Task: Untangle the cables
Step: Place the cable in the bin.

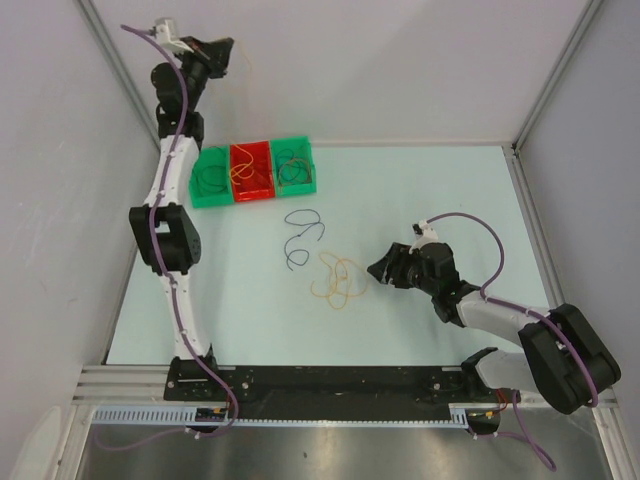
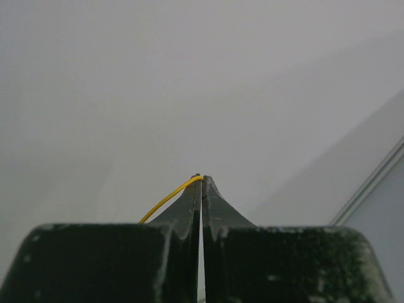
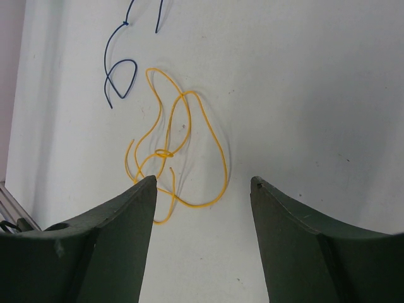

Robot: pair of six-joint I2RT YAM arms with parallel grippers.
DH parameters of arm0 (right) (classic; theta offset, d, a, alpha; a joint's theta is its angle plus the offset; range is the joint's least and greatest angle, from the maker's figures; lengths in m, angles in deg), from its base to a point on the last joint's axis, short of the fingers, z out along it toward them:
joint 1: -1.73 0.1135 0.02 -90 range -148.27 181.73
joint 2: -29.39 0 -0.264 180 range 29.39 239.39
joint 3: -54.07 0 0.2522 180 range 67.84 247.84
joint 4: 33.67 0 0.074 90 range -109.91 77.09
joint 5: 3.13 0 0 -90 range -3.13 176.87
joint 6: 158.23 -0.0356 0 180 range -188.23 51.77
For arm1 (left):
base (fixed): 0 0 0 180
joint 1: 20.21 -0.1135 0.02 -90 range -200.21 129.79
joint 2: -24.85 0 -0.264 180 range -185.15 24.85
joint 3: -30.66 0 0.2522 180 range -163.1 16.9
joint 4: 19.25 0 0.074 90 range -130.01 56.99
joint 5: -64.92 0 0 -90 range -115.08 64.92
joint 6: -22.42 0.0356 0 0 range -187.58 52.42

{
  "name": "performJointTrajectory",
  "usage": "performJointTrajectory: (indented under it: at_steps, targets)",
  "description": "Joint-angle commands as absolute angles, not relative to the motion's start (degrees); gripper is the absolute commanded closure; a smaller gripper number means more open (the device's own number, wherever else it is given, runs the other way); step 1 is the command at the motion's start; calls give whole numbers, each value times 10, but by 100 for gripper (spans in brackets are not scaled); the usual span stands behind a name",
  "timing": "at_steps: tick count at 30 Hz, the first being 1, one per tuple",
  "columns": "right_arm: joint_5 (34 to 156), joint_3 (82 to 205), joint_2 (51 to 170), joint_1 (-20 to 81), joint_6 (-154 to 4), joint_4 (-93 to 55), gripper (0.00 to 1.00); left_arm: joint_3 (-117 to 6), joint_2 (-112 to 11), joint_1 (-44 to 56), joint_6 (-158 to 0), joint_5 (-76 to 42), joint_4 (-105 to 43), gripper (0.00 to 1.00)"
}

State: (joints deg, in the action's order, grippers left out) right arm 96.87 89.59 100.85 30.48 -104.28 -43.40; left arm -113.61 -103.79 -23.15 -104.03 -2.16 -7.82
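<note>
A pale, blue-white table (image 1: 420,190) fills the floor of a plain enclosure with grey-white walls (image 1: 380,60) and metal corner posts. A black rail (image 1: 330,380) runs along the near edge, with both arm bases bolted to it.

The left arm (image 1: 168,225) stretches up the left side, reaching high toward the back wall. The left gripper (image 1: 222,50) is pressed fully together, and its wrist view shows a single thin yellow cable (image 2: 165,201) pinched at the very tips and curving away down to the left, with only blank wall behind.

The right arm (image 1: 520,325) lies low across the right side of the table. The right gripper (image 1: 383,268) has its jaws spread fairly wide and holds nothing. It hovers just beside a yellow tangle (image 3: 183,151) lying loose on the table, looped over itself with a small knot near its middle.

Three small bins sit in a row near the back left: a green bin (image 1: 196,190), a red bin (image 1: 255,197) and a second green bin (image 1: 313,168), each holding curled wires.

Between the bins and the yellow tangle, a dark blue cable lies in loose curls on the table.
</note>
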Motion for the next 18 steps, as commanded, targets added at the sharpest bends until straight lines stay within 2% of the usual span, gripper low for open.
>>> performJointTrajectory:
  at_steps: [1,11,18]
  targets:
    - [976,901,1003,302,-1047,-456,34,-1081,-1006,-226,-1027,-22,-35,100]
    - [975,899,995,302,-1047,-450,35,-840,-914,-222,-1023,-58,15,100]
    - [976,899,993,302,-1046,-450,35,-738,-892,-221,-1055,-50,45,100]
